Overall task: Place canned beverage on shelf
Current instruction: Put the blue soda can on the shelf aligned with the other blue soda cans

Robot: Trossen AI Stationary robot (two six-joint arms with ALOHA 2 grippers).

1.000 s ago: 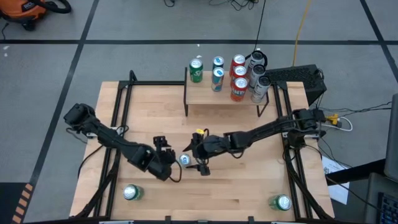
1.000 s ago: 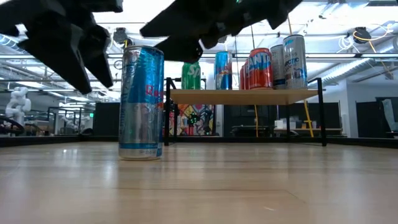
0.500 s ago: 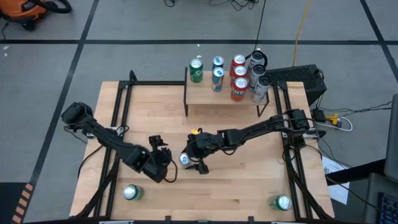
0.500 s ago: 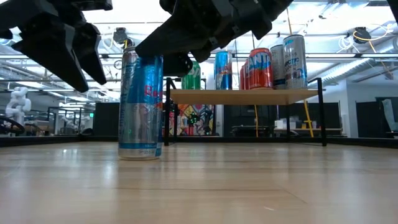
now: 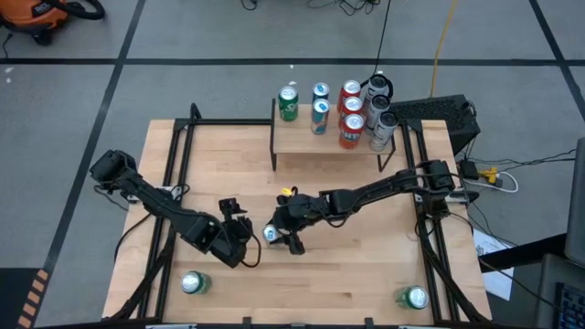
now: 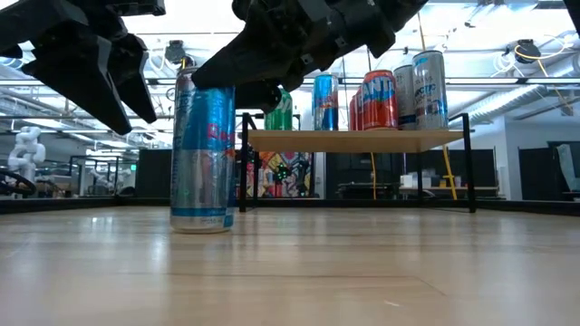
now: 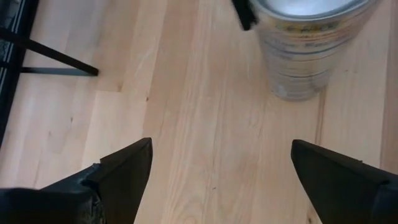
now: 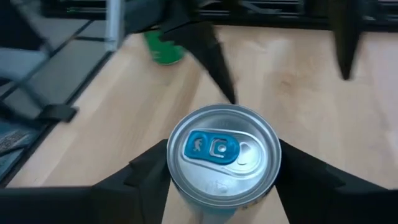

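Observation:
A tall blue-and-silver can [image 5: 271, 234] stands upright on its base on the tabletop near the middle; it also shows in the low view [image 6: 204, 154] and the right wrist view [image 8: 222, 152]. My right gripper [image 5: 280, 236] is over it from the right, shut on its top part. My left gripper [image 5: 236, 219] is open and empty just left of the can, its fingers wide apart in the left wrist view [image 7: 217, 177]. The shelf [image 5: 315, 139] stands at the far edge and carries several cans. My right gripper pinches the can's upper wall just below the rim [image 8: 174, 163] between its two fingers, one on each opposite side. The fingers [image 8: 140, 177] come slanting down from the table's right side. The can stands on the table, its top up.
A green can [image 5: 192, 283] stands near the front left corner and another [image 5: 413, 297] near the front right. Black frame rails [image 5: 169, 192] run along both table sides. The shelf's near left part is bare wood.
My right gripper has gone down over the blue can, ending with its fingers at the can's top. My left gripper has hardly moved.

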